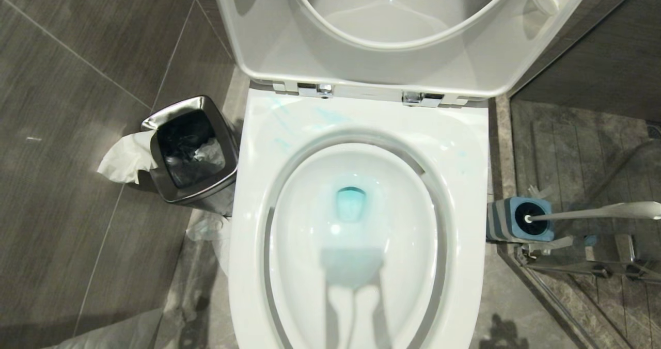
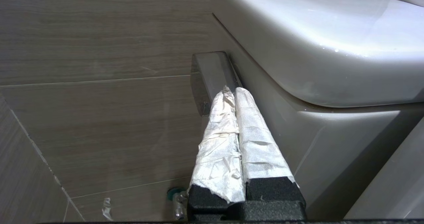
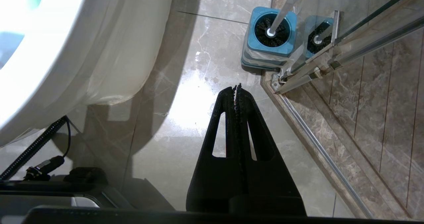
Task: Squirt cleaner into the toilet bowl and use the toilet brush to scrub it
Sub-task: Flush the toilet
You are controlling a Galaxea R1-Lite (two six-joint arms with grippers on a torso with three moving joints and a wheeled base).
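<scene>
The white toilet bowl [image 1: 247,235] stands open with its lid up, and the water in its drain [image 1: 350,203] is blue. The toilet brush [image 1: 594,212] sits with its black head in the blue-and-grey holder [image 1: 503,224] on the floor to the bowl's right. The cleaner is out of view. Neither arm shows in the head view. My left gripper [image 2: 233,89], its fingers wrapped in white tape, is shut on nothing beside the toilet's tank. My right gripper [image 3: 238,86] is shut and empty above the floor, short of the brush [image 3: 271,30].
A square steel bin [image 1: 191,147] with white paper hanging over its edge stands left of the bowl. A glass shower door and its metal rail [image 3: 318,151] run right behind the brush holder. A small valve [image 2: 175,200] sits on the grey tiles.
</scene>
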